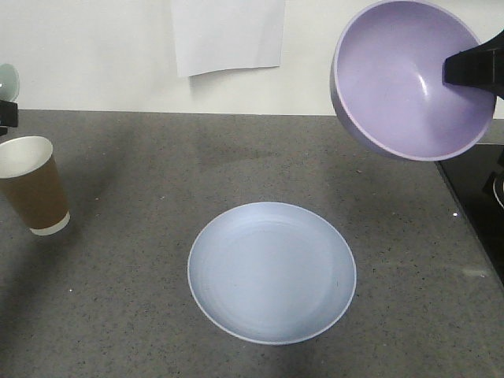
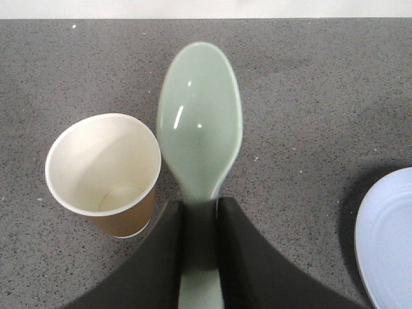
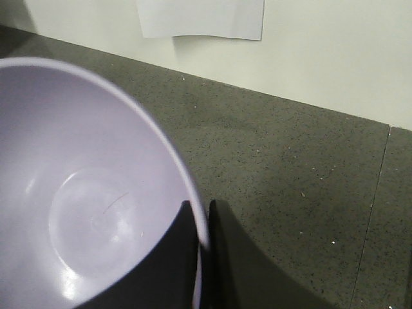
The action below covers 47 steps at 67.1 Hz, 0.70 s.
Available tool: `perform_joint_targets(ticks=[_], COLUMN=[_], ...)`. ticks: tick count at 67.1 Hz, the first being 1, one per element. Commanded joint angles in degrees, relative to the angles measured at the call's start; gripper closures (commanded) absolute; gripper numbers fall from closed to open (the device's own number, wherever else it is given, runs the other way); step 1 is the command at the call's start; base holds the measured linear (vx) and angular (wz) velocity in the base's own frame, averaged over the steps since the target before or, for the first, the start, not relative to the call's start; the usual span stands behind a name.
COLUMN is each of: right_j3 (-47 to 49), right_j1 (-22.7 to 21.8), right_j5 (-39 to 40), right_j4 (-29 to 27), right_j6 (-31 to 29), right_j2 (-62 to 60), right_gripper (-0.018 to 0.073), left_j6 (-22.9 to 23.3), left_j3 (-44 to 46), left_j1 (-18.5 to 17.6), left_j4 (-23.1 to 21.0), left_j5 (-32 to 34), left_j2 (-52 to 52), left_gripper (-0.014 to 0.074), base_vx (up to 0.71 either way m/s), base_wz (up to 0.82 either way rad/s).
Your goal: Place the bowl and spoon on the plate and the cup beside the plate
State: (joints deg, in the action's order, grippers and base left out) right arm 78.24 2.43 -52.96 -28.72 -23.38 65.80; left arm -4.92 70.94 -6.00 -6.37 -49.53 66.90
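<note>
Pinching the lavender bowl point(image 1: 413, 79) by its rim with the right hand point(image 3: 203, 257), closed tight, one finger inside and one outside. Holding it lifted clear of the grey surface point(image 1: 118, 315), tipped with the opening toward the front camera, up and well to the right of the light blue plate point(image 1: 272, 272). Clamping the flat handle of the mint-green spoon point(image 2: 199, 122) in the left hand point(image 2: 199, 215), head pointing forward, hovering just beside the upright brown paper cup point(image 1: 31, 185) at far left. Nothing on the plate yet, lying flat at centre.

Holding the bowl still, probably to set it on the plate next. To do it well: level the bowl first, base down; centre over the plate; lower slowly until touching down; only then open the hand, straight up and away, without dragging the rim. Judging the rim pinch shallow, avoid quick swings. Meanwhile, keep the spoon clear of the cup's lip.
</note>
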Motion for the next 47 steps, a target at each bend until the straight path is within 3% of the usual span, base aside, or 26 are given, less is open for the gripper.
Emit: perform_joint_targets(ticks=[1, 47], right_j3=[1.8, 1.8], right_j1=[-0.4, -0.4], right_j5=[3.5, 3.5], right_j4=[-1.5, -1.5], right_j6=[-0.3, -0.3], right_j2=[-1.1, -1.1], right_gripper=[0.0564, 0.0564], left_j6=[0.6, 0.6], left_j3=[1.3, 1.3], left_j1=[-0.2, -0.2], left_j4=[-0.8, -0.8], left_j5=[3.4, 3.4], left_j2=[-1.0, -1.0], left_gripper=[0.0603, 0.0603], base_vx=[0.00, 0.00], base_wz=[0.00, 0.00])
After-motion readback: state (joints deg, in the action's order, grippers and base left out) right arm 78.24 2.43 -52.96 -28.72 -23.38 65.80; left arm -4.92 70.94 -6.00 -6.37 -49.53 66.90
